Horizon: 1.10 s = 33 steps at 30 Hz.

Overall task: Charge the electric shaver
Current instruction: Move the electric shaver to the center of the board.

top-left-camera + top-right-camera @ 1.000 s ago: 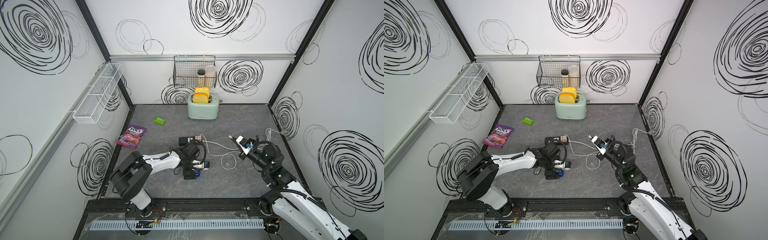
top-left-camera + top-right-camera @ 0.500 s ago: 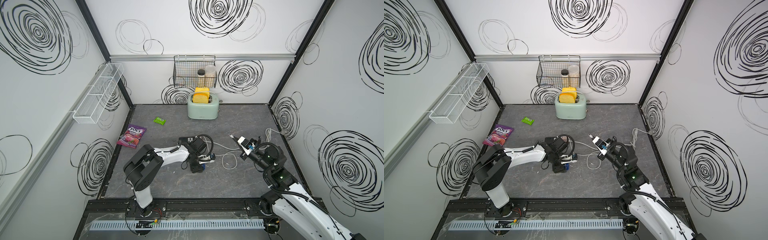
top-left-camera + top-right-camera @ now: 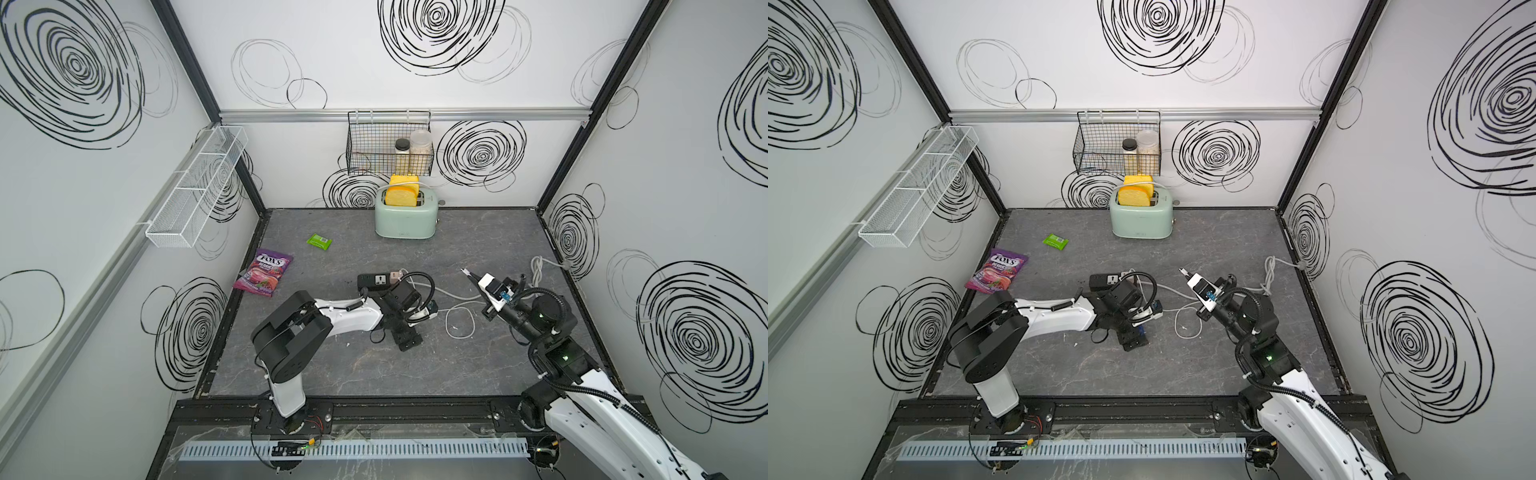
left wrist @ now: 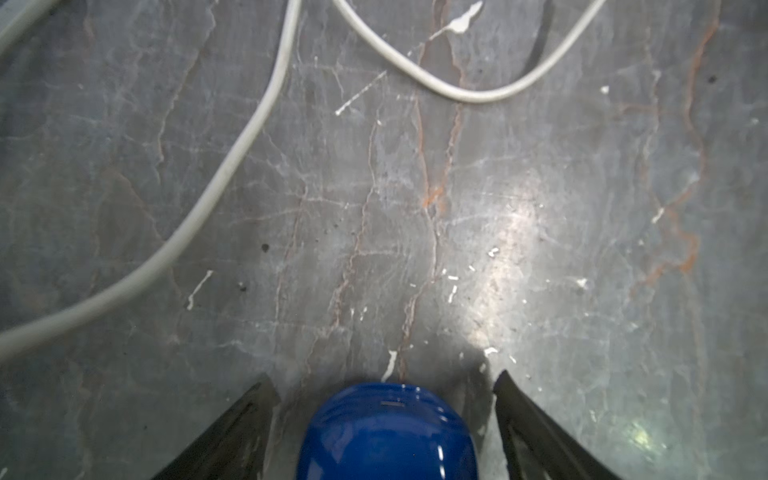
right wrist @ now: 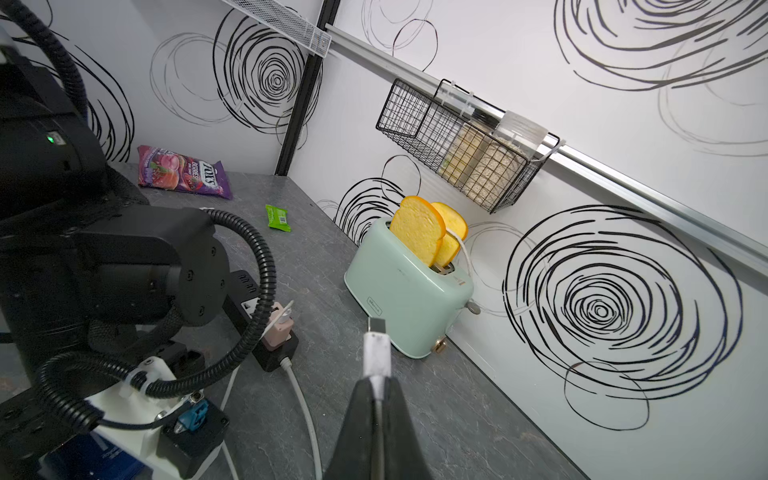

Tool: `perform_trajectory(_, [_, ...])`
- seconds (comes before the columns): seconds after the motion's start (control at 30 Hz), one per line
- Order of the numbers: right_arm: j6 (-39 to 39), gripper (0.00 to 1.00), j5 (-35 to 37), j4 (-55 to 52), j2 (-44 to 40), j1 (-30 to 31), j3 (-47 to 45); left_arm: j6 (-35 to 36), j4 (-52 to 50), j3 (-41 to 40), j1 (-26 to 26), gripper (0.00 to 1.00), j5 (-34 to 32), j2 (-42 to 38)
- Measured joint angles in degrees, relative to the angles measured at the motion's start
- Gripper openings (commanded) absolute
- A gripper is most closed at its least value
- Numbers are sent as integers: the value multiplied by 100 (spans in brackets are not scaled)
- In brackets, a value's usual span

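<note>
The desk (image 3: 374, 374) is mostly bare at the front. My left arm (image 3: 345, 320) reaches low across its middle, and my right arm (image 3: 540, 320) is raised off to the right side.

The strip (image 3: 374, 281) lies just behind the left wrist with the adapter (image 5: 276, 328) plugged into it. The white cable (image 3: 457, 328) loops loose on the desk between the two arms.

The shaver (image 4: 386, 432) lies on the desk directly between the left jaws. They are spread, with bare desk showing on both sides of the blue body, so nothing is gripped. Its long axis seems to run along the jaws, rounded end pointing outward. A small slot on that end may be the port.

The right jaws are pressed together on the plug (image 5: 376, 349), whose tip points up and away from the shaver. The left arm is much the nearer one. I judge the plug must swing round to face that rounded end.
</note>
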Motion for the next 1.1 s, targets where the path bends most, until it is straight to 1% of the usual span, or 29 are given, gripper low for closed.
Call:
perform_trajectory(0.23, [-4,0,-2,-151,-133,0,0,-365,240,-542,-46,90,-264,-437])
perform_trajectory(0.37, [0,0,0,-179,-291,0,0,-688,323,-599,-74,91,-269,-575])
perform_trajectory(0.4, [2,0,0,-184,-323,0,0,-802,431,-654,-87,100,-284,-640])
perform_trajectory(0.43, [4,0,-7,-184,-361,0,0,-887,564,-743,-111,97,-293,-721])
perform_trajectory(0.53, [4,0,-37,-186,-442,0,-15,-1185,1051,-1193,-197,97,-323,-1043])
perform_trajectory(0.67, [2,0,-92,-247,-516,0,-33,-1491,1882,-2094,-271,97,-396,-1569])
perform_trajectory(0.8, [2,0,-129,-337,-575,0,-33,-1593,2697,-2896,-269,97,-463,-1982])
perform_trajectory(0.97, [15,0,-179,-326,-603,0,-42,-1521,3512,-3346,-199,97,-468,-2109])
perform_trajectory(1.1, [22,0,-256,-313,-584,0,-68,-1449,4153,-3602,35,97,-393,-2094])
